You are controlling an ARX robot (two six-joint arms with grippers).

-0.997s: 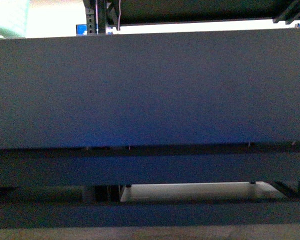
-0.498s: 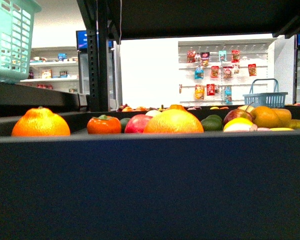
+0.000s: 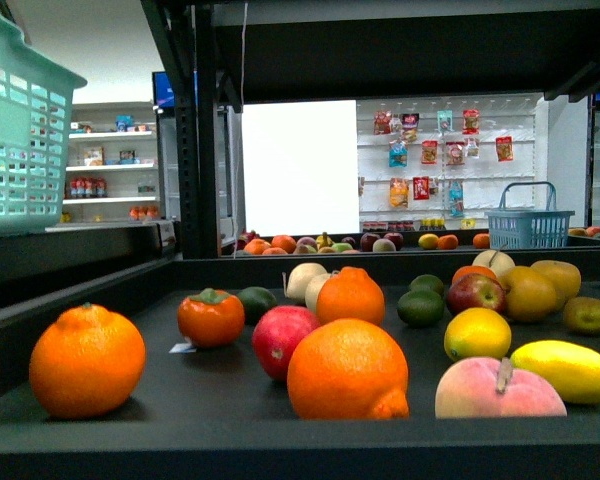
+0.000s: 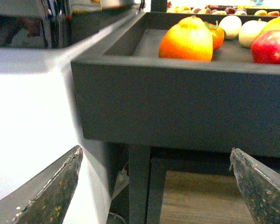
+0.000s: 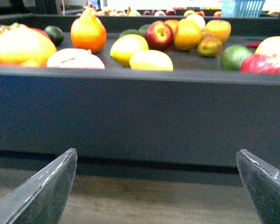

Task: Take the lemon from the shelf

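Lemon beside peach on shelf

Front view is bright and sharp; glare whitens left wrist view beside the shelf.

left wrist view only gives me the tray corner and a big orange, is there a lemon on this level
Observer: Yes. The front view shows a lemon near the front edge of the shelf tray, far right.
Operator: anything crowding it
Observer: A peach lies close beside it on the left, and a round yellow fruit sits just behind.
Operator: right gripper ready
Observer: The right gripper is open and empty, outside the tray and facing its front wall.
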